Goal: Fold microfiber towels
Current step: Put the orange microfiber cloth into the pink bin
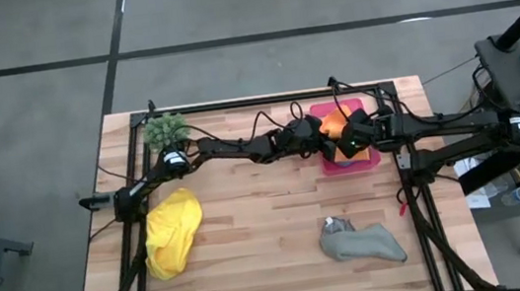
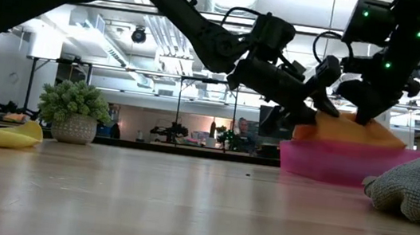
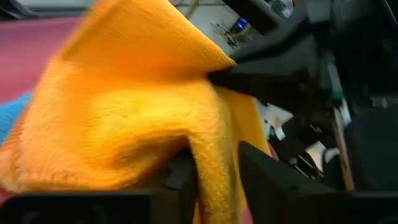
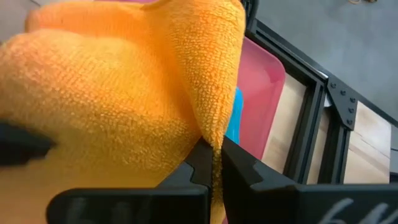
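Plant point(image 1: 167, 129) at upper left of the overhead frame, off the work. Yellow towel point(image 1: 172, 234) lies crumpled at lower left on the table point(image 1: 261, 235), untouched. Left hand point(image 1: 327, 143) reaches across to upper centre, over the pink tray point(image 1: 373, 159); in its own wrist view the fingers point(image 3: 267, 177) stand partly apart with a hanging fold of the orange towel point(image 1: 338, 122) between them, and I cannot tell whether they grip it or have just let go. Right hand point(image 1: 346, 145) meets it at the tray from the right side; its wrist view shows the two fingers point(image 4: 198, 163) pinched together on a thin edge of the orange cloth, which drapes over and above them. A sliver of blue towel point(image 4: 232, 118) shows under the orange one on the tray. Grey towel point(image 1: 361, 242) sits bunched at lower right of the overhead frame, well apart. Handling, as judged: the cloths look light, limp and nappy, not slippery, nothing to break; they sag from any single hold and bunch easily. Best taken at a corner or along a free edge, one hand each end, so the cloth hangs flat enough to fold.
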